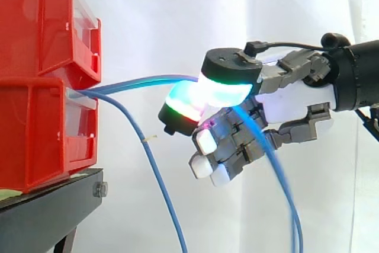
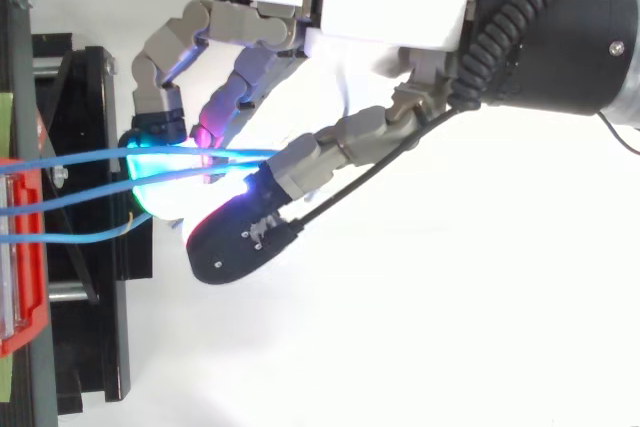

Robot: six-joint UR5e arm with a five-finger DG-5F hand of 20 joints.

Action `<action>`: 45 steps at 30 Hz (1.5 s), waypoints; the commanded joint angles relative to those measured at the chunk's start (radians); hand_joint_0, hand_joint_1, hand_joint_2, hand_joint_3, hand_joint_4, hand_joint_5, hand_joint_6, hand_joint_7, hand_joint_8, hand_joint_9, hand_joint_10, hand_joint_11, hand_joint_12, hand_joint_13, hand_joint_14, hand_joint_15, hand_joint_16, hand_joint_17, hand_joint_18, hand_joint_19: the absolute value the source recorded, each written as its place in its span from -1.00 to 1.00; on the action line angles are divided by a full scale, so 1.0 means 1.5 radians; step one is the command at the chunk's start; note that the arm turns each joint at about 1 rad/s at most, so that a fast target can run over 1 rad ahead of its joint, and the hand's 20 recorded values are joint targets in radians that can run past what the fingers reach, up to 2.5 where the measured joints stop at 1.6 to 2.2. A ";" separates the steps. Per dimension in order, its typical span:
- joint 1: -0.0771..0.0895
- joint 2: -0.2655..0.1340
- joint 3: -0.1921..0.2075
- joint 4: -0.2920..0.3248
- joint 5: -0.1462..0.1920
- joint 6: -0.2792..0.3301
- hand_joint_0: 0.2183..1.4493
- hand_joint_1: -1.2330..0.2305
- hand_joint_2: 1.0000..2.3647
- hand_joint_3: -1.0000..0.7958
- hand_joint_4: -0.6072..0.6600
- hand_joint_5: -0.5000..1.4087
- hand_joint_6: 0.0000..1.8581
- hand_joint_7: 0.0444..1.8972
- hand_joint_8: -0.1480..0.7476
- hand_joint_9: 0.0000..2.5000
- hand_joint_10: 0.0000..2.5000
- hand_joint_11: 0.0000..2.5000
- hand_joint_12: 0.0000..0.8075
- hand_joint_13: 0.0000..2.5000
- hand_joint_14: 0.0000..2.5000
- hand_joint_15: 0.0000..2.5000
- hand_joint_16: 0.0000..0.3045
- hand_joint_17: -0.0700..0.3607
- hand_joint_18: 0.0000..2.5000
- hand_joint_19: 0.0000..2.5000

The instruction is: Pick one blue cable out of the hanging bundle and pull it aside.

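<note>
Clenching glowing fingers [image 1: 220, 91] on two blue cables [image 1: 148, 79], pinching them between cyan-green pads, curling the other fingers loosely underneath around nothing. Reaching in from the right with the hand [image 1: 285, 103], palm well apart from the red bins [image 1: 35, 57]. Stretching the pinched cables nearly level from the front of the lower bin to the pads, then letting them drop behind the hand. Letting a third cable [image 1: 155, 176] hang free from that bin, sagging down past the black stand [image 1: 47, 205], apart from the fingers, before a white curtain [image 1: 177, 16]
</note>
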 commanded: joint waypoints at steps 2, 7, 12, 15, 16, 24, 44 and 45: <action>-0.002 0.000 0.004 -0.006 -0.001 -0.002 -0.47 -0.42 -1.00 -0.44 -0.07 -0.60 0.01 -0.10 -0.17 -0.22 -0.98 -0.59 -0.38 -0.36 -0.98 -0.64 -0.73 -0.24 -0.48 -0.65; -0.003 0.000 0.007 -0.013 -0.005 -0.007 -0.60 -0.13 -1.00 -0.44 -0.09 -0.58 -0.03 -0.06 -0.11 -0.14 -0.99 -0.60 -0.32 -0.31 -0.99 -0.64 -0.69 -0.18 -0.45 -0.64; -0.004 0.000 0.007 -0.013 -0.005 -0.008 -0.46 0.21 -1.00 -0.44 -0.10 -0.57 -0.05 0.02 -0.14 -0.13 -0.99 -0.60 -0.37 -0.31 -0.98 -0.63 -0.72 -0.22 -0.48 -0.59; -0.004 0.000 0.007 -0.013 -0.005 -0.008 -0.41 0.04 -0.98 -0.23 -0.07 -0.58 -0.05 0.05 -0.12 -0.13 -0.99 -0.59 -0.36 -0.30 -0.98 -0.62 -0.72 -0.23 -0.48 -0.60; -0.003 0.000 0.007 -0.013 -0.005 -0.008 -0.42 -0.01 -0.98 -0.17 -0.07 -0.58 -0.04 0.05 -0.12 -0.13 -0.99 -0.59 -0.36 -0.30 -0.98 -0.62 -0.72 -0.23 -0.47 -0.60; -0.004 0.000 0.007 -0.013 -0.005 -0.008 -0.30 -0.43 -0.98 0.06 -0.23 -0.62 0.04 -0.01 -0.12 -0.19 -0.99 -0.54 -0.34 -0.33 -0.98 -0.64 -0.70 -0.19 -0.44 -0.65; -0.011 0.000 0.008 -0.014 -0.014 -0.014 -0.44 -0.54 -1.00 -0.44 -0.10 -0.61 0.01 -0.14 -0.23 -0.22 -0.99 -0.54 -0.42 -0.35 -0.98 -0.64 -0.74 -0.26 -0.46 -0.66; -0.011 0.000 0.008 -0.013 -0.014 -0.014 -0.48 -0.50 -1.00 -0.44 -0.09 -0.60 0.01 -0.13 -0.21 -0.20 -0.99 -0.56 -0.39 -0.35 -0.98 -0.64 -0.73 -0.24 -0.46 -0.65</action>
